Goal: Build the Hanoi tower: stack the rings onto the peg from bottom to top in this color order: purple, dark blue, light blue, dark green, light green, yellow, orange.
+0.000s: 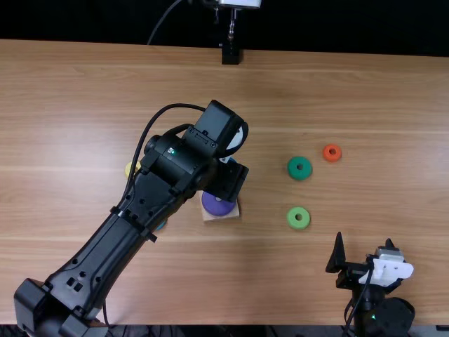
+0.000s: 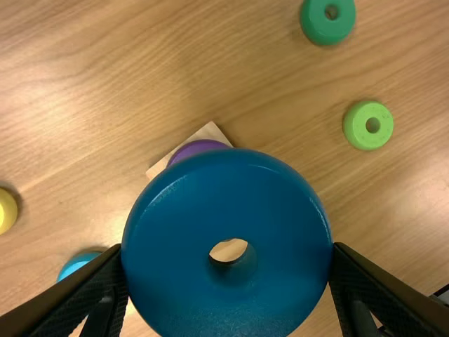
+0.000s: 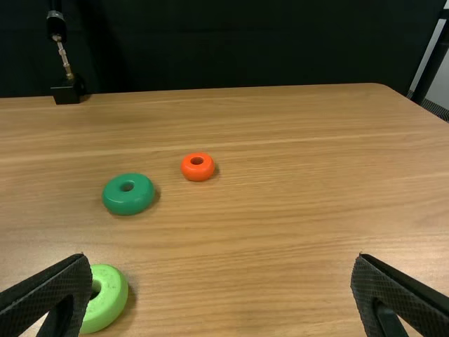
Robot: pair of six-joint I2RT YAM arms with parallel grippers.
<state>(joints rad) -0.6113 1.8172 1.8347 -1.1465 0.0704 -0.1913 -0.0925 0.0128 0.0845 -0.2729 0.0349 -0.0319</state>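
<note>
Light brown wooden table (image 1: 351,91), quantity one, with a dark backdrop (image 1: 351,21) behind its far edge and one black stand foot (image 1: 230,55) at that edge. Rings counted: seven, each a different colour. Listed left to right as seen from above:

One small yellow ring (image 2: 6,210), on the table, partly covered by the left arm (image 1: 105,256) in the top view.
One light blue ring (image 2: 76,264), on the table, likewise partly covered.
One square, pale wooden base (image 2: 212,131), bearing one purple ring (image 1: 216,208).
One left gripper (image 1: 230,182), near the base, its two fingers closed against opposite sides of one large, glossy dark blue ring (image 2: 224,196). That ring overlaps part of the base and the purple ring in the left wrist view; its height above them cannot be determined.
One light green ring (image 1: 298,217) and one dark green ring (image 1: 299,168), both flat on the table, apart from each other, the dark green one farther from the near edge.
One small orange-red ring (image 1: 332,152), flat on the table, near the dark green one.
One right gripper (image 1: 365,242), at the near right, two fingers wide apart, nothing between them.
</note>
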